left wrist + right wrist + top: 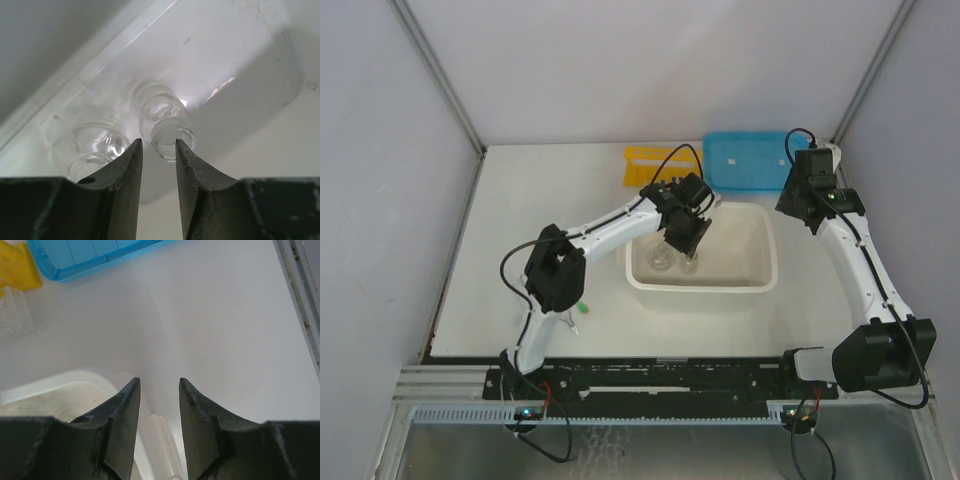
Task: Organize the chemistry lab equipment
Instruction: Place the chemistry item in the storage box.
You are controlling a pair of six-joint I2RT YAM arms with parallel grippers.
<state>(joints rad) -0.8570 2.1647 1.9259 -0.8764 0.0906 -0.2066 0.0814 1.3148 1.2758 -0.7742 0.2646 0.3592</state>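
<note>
Two small clear glass vessels (pixel 660 256) (pixel 691 263) sit in the big white tub (pixel 760 282). My left gripper (pixel 686 244) reaches down into the tub and stands open. In the left wrist view one vessel (pixel 164 117) is just beyond the left gripper (pixel 159 142), with nothing between the fingers. The other vessel (pixel 90 147) is to its left. My right gripper (pixel 788 203) hovers open and empty over the table just outside the tub's far right corner. The yellow tube rack (pixel 648 165) lies at the back. A green-tipped stick (pixel 579 310) lies beside the left arm. Tubes and tongs are not discernible.
A blue rectangular lid (pixel 750 160) lies at the back right, next to the rack. The right wrist view shows the lid (pixel 90 255), the rack's corner (pixel 17 272), the tub's rim (pixel 60 382) and bare white table to the right. Walls close in three sides.
</note>
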